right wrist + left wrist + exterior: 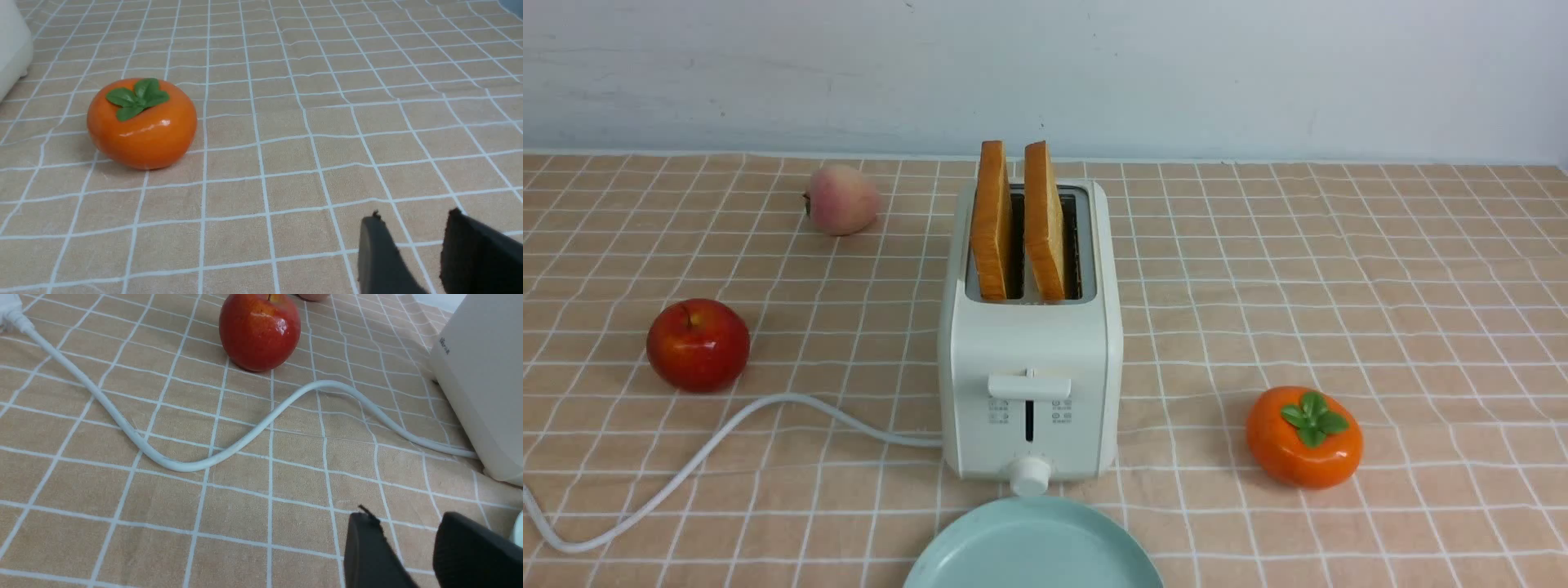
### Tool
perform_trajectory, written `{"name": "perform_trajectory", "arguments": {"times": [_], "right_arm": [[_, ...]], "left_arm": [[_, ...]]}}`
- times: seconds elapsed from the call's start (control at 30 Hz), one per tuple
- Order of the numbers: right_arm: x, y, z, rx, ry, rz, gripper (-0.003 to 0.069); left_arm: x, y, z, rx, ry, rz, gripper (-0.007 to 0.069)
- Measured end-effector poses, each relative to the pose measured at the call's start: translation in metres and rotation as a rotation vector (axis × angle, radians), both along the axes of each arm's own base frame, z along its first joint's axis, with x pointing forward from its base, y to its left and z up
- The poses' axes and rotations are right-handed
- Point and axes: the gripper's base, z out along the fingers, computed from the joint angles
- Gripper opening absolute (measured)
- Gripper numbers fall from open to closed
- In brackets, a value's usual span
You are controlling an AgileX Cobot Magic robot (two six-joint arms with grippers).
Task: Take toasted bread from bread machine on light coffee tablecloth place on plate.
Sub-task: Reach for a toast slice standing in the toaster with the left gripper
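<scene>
Two slices of toasted bread (pixel 992 220) (pixel 1043 220) stand upright in the slots of the cream-white bread machine (pixel 1029 367), at the middle of the light coffee tablecloth (pixel 1339 269). The mint plate (pixel 1033 547) lies just in front of it, cut off by the picture's lower edge. Neither arm shows in the front view. In the left wrist view my left gripper (pixel 406 522) is open over bare cloth, with the bread machine's side (pixel 482 388) close by. In the right wrist view my right gripper (pixel 413 218) is open and empty over the cloth, and a corner of the bread machine (pixel 12 49) shows.
A red apple (pixel 698 343) and a peach (pixel 841 200) lie left of the bread machine. Its white cord (pixel 711 453) snakes across the front left. An orange persimmon (pixel 1303 437) sits to the right. A pale wall closes the back.
</scene>
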Motion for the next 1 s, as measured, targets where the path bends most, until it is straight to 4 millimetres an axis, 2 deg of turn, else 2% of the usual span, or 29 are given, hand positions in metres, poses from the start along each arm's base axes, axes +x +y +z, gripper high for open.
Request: {"name": "perform_trajectory", "arguments": {"times": [0.6,0.77,1.0], "right_arm": [[0.000,0.000,0.000,0.000,0.000,0.000,0.0240],[0.000,0.000,0.000,0.000,0.000,0.000,0.0240],[0.000,0.000,0.000,-0.001,0.000,0.000,0.0240]], "left_arm": [[0.001,0.001,0.003,0.022,-0.037,0.002,0.0238],[0.004,0.000,0.020,-0.136,-0.213,0.019,0.0238],[0.004,0.001,0.032,-0.266,-0.338,0.036,0.0238]]}}
